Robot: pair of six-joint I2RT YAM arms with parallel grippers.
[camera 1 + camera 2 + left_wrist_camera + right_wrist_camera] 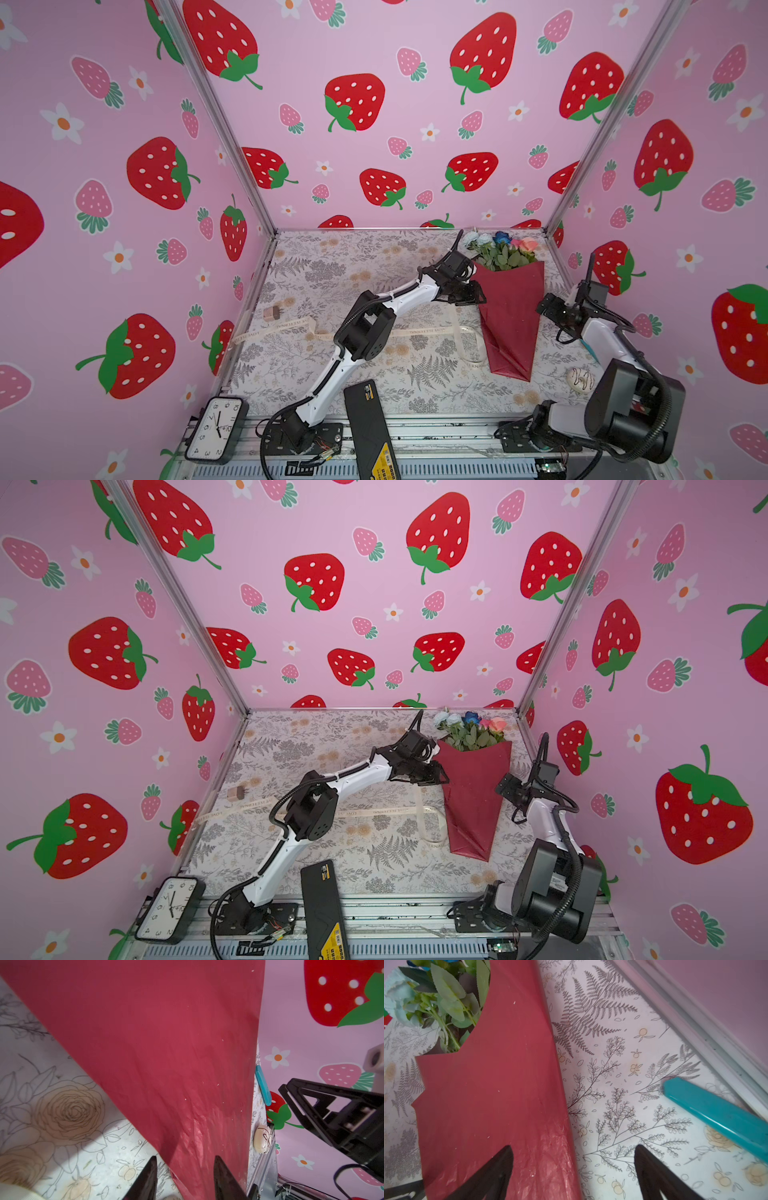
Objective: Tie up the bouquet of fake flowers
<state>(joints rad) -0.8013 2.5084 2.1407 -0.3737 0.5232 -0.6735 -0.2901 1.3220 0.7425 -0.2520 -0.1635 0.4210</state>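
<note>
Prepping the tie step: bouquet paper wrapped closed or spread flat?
Wrapped closed: in both top views the red paper tapers as a cone from the flowers to a narrow end.

In both top views the bouquet of fake flowers (509,316) lies on the table (332,266) right of centre, with its blooms toward the back wall. The left gripper (476,296) is at its left edge and the right gripper (545,306) just off its right edge. A ribbon (291,326) runs from the table's left edge to the bouquet's left side, with a small block (272,312) just behind it. A round piece (581,380) lies to the lower right of the bouquet. At the lower left of the frame stands a clock (214,428). A flat case (368,419) lies at lower centre.
</note>
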